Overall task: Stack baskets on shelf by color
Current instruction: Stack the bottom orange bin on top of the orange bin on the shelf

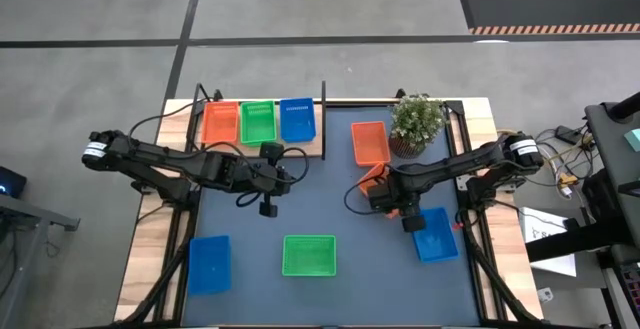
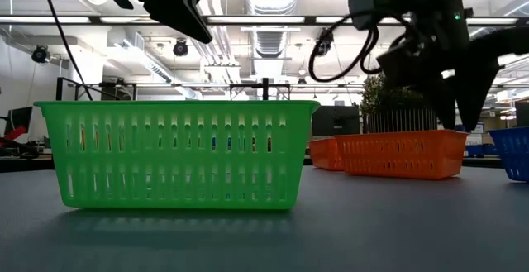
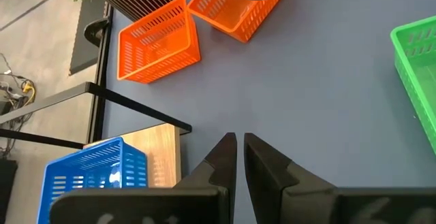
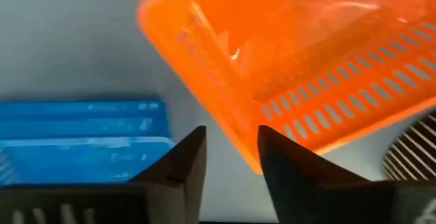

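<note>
The shelf [image 1: 262,147] at the far left carries an orange basket [image 1: 220,121], a green one [image 1: 257,121] and a blue one [image 1: 296,119], side by side. On the mat, one orange basket [image 1: 370,141] lies next to the potted plant. A second orange basket [image 2: 405,154] rests on its bottom under my right gripper [image 4: 231,149]. That gripper points down, open, its fingers over the basket's corner [image 4: 248,152]. My left gripper [image 3: 240,146] hangs shut over the mat off the shelf's near right corner, holding nothing. My right gripper stands open over the corner of the orange basket. The wrist view is blurred there, so I cannot tell whether a finger touches the rim.
The potted plant [image 1: 417,124] stands at the far right. A blue basket [image 1: 435,234] lies near my right arm. A green basket [image 1: 308,255] and another blue one [image 1: 208,264] lie toward the near edge. A thin black post [image 1: 324,119] stands at the shelf's right end.
</note>
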Controlling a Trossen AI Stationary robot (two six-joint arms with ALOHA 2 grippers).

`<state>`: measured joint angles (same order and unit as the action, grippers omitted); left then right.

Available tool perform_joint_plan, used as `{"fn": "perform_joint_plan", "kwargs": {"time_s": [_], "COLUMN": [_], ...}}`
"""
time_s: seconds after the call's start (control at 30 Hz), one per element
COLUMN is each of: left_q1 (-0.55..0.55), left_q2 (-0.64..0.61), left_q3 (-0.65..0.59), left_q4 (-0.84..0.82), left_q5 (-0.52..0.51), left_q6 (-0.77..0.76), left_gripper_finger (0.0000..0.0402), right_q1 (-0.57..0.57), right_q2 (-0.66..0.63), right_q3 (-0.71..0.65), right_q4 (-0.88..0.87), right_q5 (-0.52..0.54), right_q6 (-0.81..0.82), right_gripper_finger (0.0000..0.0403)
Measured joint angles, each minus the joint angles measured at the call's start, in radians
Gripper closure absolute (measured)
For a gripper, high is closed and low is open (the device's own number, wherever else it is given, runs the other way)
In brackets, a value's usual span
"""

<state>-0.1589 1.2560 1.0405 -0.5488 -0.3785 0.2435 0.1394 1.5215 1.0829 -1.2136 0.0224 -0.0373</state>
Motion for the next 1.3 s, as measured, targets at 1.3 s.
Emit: {"fn": "perform_joint_plan", "kwargs": {"time_s": [1.3], "left_q1": [-0.002], "left_q2": [0.011], "left_q3": [-0.009], "left_q4": [0.248], "left_q5": [-0.001], "left_q6": [-0.025], "left_gripper_finger": [0.0389], "right_q1": [-0.003], "right_q2": [0.046], "right_q3": [0.009], "right_q4": [0.933], "right_q5": [0.017], "right_q6": [-0.105], "right_gripper_finger": [0.0390]}}
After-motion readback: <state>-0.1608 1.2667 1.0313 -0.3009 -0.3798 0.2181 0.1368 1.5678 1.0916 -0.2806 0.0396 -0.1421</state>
